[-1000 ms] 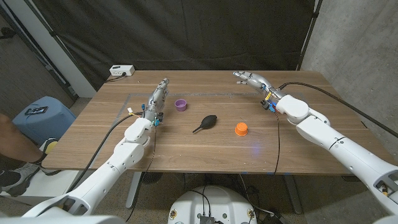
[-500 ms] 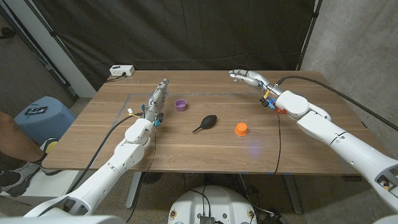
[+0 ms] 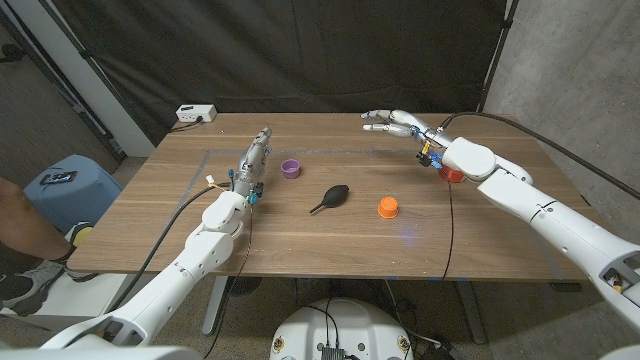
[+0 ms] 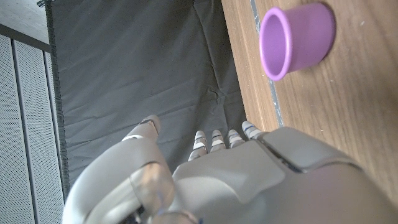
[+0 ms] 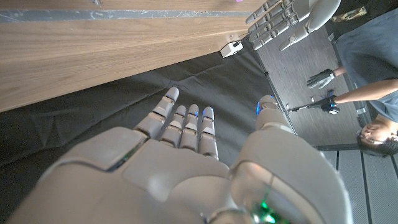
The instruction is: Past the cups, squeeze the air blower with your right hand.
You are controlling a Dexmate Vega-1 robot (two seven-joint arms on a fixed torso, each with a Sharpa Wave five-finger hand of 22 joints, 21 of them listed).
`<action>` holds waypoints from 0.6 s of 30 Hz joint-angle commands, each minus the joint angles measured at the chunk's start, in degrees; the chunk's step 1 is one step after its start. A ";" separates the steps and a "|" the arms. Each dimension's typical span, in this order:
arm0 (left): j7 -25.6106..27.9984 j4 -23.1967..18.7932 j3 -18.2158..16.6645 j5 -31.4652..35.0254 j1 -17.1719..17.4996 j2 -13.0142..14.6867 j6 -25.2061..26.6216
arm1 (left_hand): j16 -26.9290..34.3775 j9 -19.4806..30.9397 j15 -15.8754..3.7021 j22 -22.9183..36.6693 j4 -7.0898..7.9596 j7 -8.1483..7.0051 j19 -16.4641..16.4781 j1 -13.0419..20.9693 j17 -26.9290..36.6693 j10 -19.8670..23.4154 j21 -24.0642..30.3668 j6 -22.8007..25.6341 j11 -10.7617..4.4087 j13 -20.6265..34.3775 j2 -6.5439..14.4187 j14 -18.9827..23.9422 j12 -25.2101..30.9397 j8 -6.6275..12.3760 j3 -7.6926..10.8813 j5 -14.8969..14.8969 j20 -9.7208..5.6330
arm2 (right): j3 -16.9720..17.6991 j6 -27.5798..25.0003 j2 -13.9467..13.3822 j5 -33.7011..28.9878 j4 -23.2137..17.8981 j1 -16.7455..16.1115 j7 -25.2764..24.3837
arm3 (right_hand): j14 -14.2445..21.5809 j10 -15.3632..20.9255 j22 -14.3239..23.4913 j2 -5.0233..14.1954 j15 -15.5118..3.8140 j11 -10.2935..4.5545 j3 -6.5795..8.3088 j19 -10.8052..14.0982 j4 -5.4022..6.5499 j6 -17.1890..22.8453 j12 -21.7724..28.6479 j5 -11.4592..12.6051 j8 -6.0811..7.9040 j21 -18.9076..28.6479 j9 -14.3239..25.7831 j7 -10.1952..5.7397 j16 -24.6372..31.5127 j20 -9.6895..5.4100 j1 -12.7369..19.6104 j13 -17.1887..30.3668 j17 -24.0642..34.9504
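Though small, black teardrop-shaped air blower [image 3: 330, 197]

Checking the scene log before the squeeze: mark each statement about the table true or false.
1. The right robot hand holds the air blower. False: it is open, over the table's far edge, apart from it.
2. The air blower lies between the purple cup and the orange cup. True.
3. The left robot hand holds the purple cup. False: it holds nothing; the cup stands beside it.
4. The orange cup stands mouth down. True.
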 commanded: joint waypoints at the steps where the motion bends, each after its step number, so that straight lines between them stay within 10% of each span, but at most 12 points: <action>1: -0.47 0.90 0.41 0.06 -0.78 -0.31 0.52 | 0.00 0.25 0.26 0.11 -0.45 -0.48 0.27 -0.13 0.19 0.13 -0.12 0.14 -0.07 0.24 -0.03 -0.03 -0.03 0.11 0.17 0.22 0.01 | -1.16 0.37 -1.17 -5.05 -1.10 1.98 1.54 | 0.36 0.64 0.16 -0.42 0.20 0.25 0.29 0.56 -0.32 0.37 0.54 0.06 0.30 -0.27 0.18 -0.06 0.60 -0.18 1.47 0.06 0.04; 18: -1.00 0.84 0.58 -0.08 -0.53 -0.33 0.27 | 0.01 0.25 0.33 0.12 -0.62 -0.47 0.57 -0.27 0.19 0.31 -0.51 0.33 -0.10 0.24 0.01 0.02 -0.01 0.16 0.26 0.21 -0.04 | -2.06 -3.48 -4.62 -17.62 -8.66 2.24 0.61 | 1.80 1.34 0.23 -1.85 -1.33 -0.33 -0.13 1.46 0.42 0.52 0.60 0.05 0.14 -0.94 0.18 -0.80 1.23 -0.32 2.37 0.06 -0.09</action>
